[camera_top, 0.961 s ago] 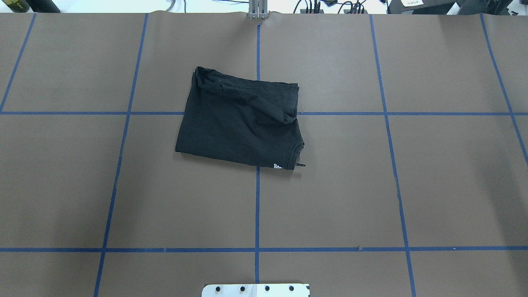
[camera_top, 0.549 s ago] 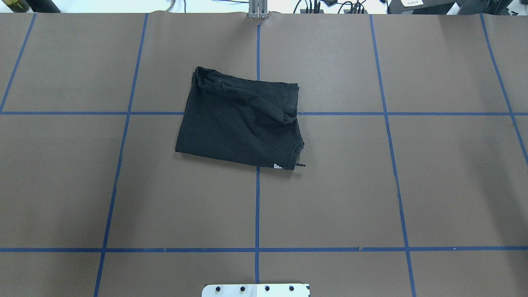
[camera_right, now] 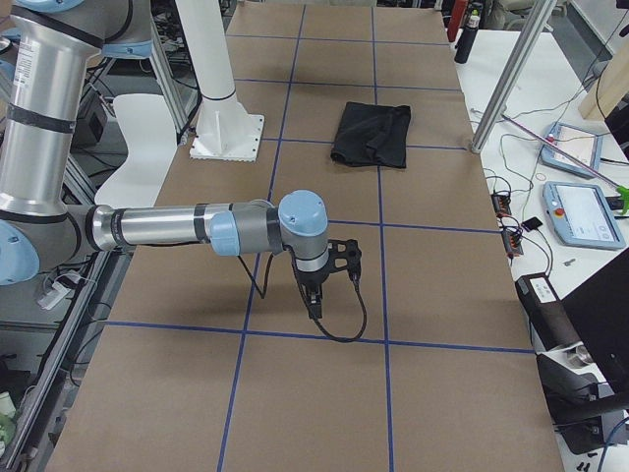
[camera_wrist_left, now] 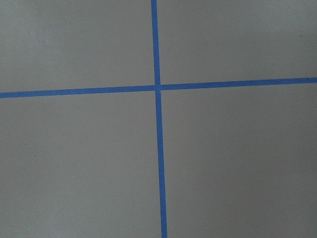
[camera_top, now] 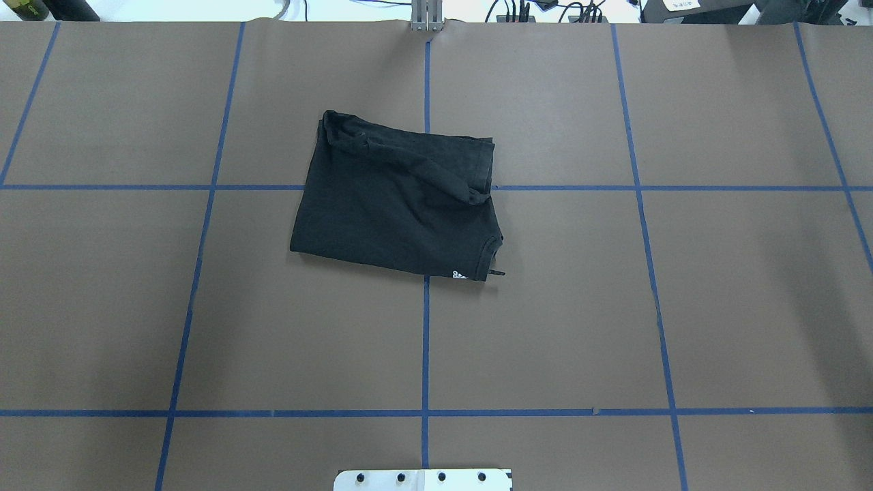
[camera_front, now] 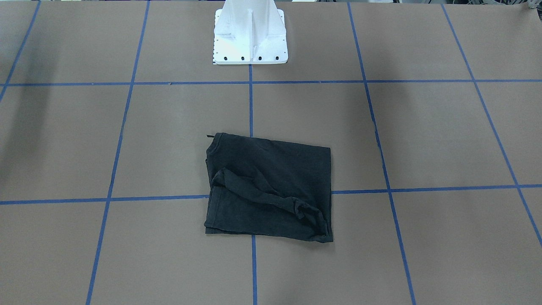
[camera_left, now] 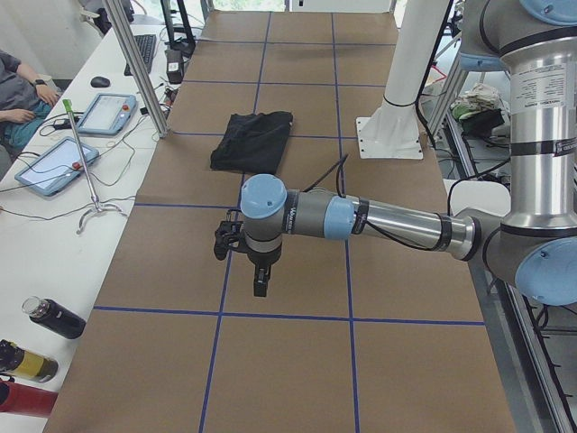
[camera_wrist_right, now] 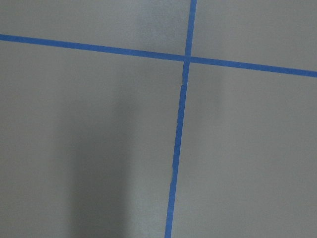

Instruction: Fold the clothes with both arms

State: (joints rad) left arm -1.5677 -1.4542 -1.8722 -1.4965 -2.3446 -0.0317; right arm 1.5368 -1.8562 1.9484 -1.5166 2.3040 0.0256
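At table [camera_top: 614,307] centre, black T-shirt [camera_top: 382,211], rumpled folded rectangle; left hand [camera_left: 261,287], right hand [camera_right: 314,310]: empty, open or shut indiscernible.

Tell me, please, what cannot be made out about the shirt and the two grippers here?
1. Left gripper: shows only in the left side view, small; open or shut cannot be told.
2. Right gripper: shows only in the right side view; likewise unclear.
3. Shirt: its print is hidden in the fold; only a white scrap shows overhead.
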